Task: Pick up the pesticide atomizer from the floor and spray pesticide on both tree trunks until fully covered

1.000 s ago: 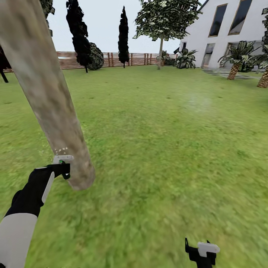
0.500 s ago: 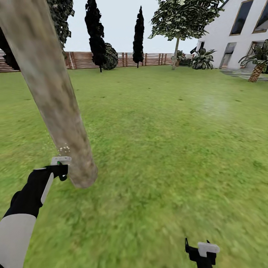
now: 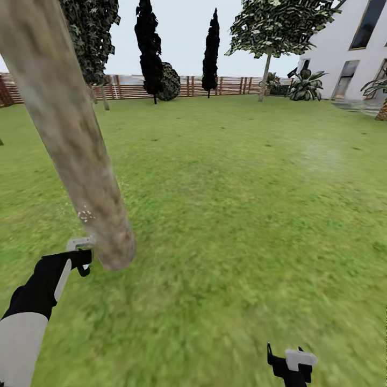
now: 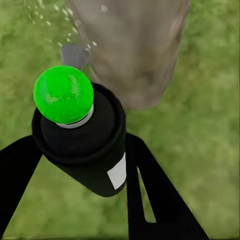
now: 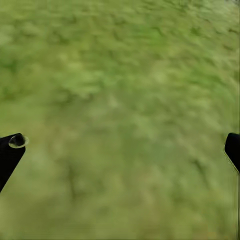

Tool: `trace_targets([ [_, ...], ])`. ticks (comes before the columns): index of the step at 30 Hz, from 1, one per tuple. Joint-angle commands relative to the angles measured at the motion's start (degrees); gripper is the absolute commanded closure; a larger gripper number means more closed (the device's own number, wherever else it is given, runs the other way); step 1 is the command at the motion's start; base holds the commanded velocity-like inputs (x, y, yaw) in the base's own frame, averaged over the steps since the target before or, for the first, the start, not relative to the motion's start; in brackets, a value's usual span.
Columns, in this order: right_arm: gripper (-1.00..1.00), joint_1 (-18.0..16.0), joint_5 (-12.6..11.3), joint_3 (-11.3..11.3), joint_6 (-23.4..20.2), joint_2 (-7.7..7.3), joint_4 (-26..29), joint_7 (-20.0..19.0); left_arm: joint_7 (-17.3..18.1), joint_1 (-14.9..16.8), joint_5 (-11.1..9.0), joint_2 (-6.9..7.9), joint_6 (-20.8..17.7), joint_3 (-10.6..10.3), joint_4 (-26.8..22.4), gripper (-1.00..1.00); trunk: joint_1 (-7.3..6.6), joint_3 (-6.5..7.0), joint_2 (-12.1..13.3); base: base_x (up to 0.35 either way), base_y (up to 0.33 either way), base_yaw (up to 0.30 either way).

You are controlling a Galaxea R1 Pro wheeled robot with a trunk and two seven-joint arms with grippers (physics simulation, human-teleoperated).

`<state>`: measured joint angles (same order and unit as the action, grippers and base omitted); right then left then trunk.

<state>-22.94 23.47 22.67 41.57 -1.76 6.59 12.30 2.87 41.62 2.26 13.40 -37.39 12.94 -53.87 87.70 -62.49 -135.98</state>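
The left tool (image 4: 75,165) grips the pesticide atomizer (image 4: 82,137), here green-tipped, just beside the base of the leaning tree trunk (image 3: 75,145). Whitish pesticide specks (image 3: 85,216) dot the bark above it. The right tool (image 3: 293,365) hangs spread apart over the lawn (image 3: 242,215).

Surface: your lawn (image 3: 242,215), green grass, blurred close in | Rooted near you: pale mottled tree trunk (image 3: 70,134), leaning, its base meeting the grass | Far edge: second tree (image 3: 264,75); two slim dark cypresses (image 3: 149,54); round bush (image 3: 171,81); brown slat fence (image 3: 231,86) | Far right: white house (image 3: 349,64); palm-like plants (image 3: 307,85)
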Motion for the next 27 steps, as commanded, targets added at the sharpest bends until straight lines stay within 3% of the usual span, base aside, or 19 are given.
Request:
trace_targets([
  [1, -1.00, 0.00, 0.00, 0.01, 0.00, 0.00, 0.00, 0.00, -0.03, -0.21, -0.13, 0.63, 0.11, 0.10, 0.13, 1.00, 0.00, 0.00, 0.00, 0.000, -0.272, 0.041],
  [3, -1.00, 0.00, 0.00, 0.04, 0.00, 0.00, 0.00, 0.00, -1.40, -1.42, -0.11, 1.73, 0.86, 0.02, 1.37, 1.00, 0.00, 0.00, 0.00, 0.000, -0.166, 0.010],
  [4, -1.00, 0.00, 0.00, 0.03, 0.00, 0.00, 0.00, 0.00, -2.02, -1.56, -0.08, 1.41, 3.28, -0.24, 3.09, 1.00, 0.00, 0.00, 0.00, 0.000, -0.022, 0.001],
  [6, -1.00, 0.00, 0.00, 0.03, 0.00, 0.00, 0.00, 0.00, -2.60, -1.50, -0.11, -1.43, 5.74, -2.62, 6.22, 1.00, 0.00, 0.00, 0.00, 0.000, -0.002, 0.000],
  [8, -1.00, 0.00, 0.00, 0.02, 0.00, 0.00, 0.00, 0.00, -3.93, -1.12, -0.22, -1.77, 5.98, -3.21, 7.39, 1.00, 0.00, 0.00, 0.00, 0.000, 0.000, 0.000],
  [9, -1.00, 0.00, 0.00, 0.01, 0.00, 0.00, 0.00, 0.00, -4.19, -0.90, -0.24, -1.30, 6.04, -3.05, 7.54, 1.00, 0.00, 0.00, 0.00, 0.000, 0.000, 0.000],
  [11, -1.00, 0.00, 0.00, 0.02, 0.00, 0.00, 0.00, 0.00, -4.33, -0.84, -0.43, 1.68, 6.04, -2.86, 7.62, 1.00, 0.00, 0.00, 0.00, 0.000, 0.000, 0.000],
  [13, -1.00, 0.00, 0.00, 0.02, 0.00, 0.00, 0.00, 0.00, -4.36, -1.30, -0.30, 2.83, 6.51, -2.12, 7.77, 1.00, 0.00, 0.00, 0.00, 0.000, 0.000, 0.012],
  [17, -1.00, 0.00, 0.00, 0.03, 0.00, 0.00, 0.00, 0.00, -4.64, -1.37, -0.40, 1.39, 9.70, -2.16, 10.99, 1.00, 0.00, 0.00, 0.00, 0.000, 0.000, 0.224],
  [19, -1.00, 0.00, 0.00, 0.04, 0.00, 0.00, 0.00, 0.00, -5.89, -1.37, -0.23, -1.83, 10.17, -2.14, 11.45, 1.00, 0.00, 0.00, 0.00, 0.000, 0.000, 0.274],
  [20, -1.00, 0.00, 0.00, 0.03, 0.00, 0.00, 0.00, 0.00, -7.14, -1.37, -0.24, -2.42, 10.24, -2.16, 11.55, 1.00, 0.00, 0.00, 0.00, 0.000, 0.000, 0.277],
  [21, -1.00, 0.00, 0.00, 0.06, 0.00, 0.00, 0.00, 0.00, -8.12, -1.37, -0.20, -2.44, 10.37, -2.05, 12.26, 1.00, 0.00, 0.00, 0.00, 0.000, 0.000, 0.274],
  [24, -1.00, -0.01, 0.00, 0.08, 0.00, 0.00, 0.00, 0.00, -8.88, -1.51, -0.17, -1.86, 15.63, -1.78, 14.16, 1.00, 0.00, 0.00, 0.00, 0.051, -0.026, 0.076],
  [27, -1.00, 0.00, 0.00, 0.09, 0.00, -0.06, 0.00, 0.00, -8.93, -1.54, -0.23, -2.14, 16.36, -1.82, 14.08, 1.00, 0.00, 0.00, 0.00, 0.208, -0.139, 0.006],
])
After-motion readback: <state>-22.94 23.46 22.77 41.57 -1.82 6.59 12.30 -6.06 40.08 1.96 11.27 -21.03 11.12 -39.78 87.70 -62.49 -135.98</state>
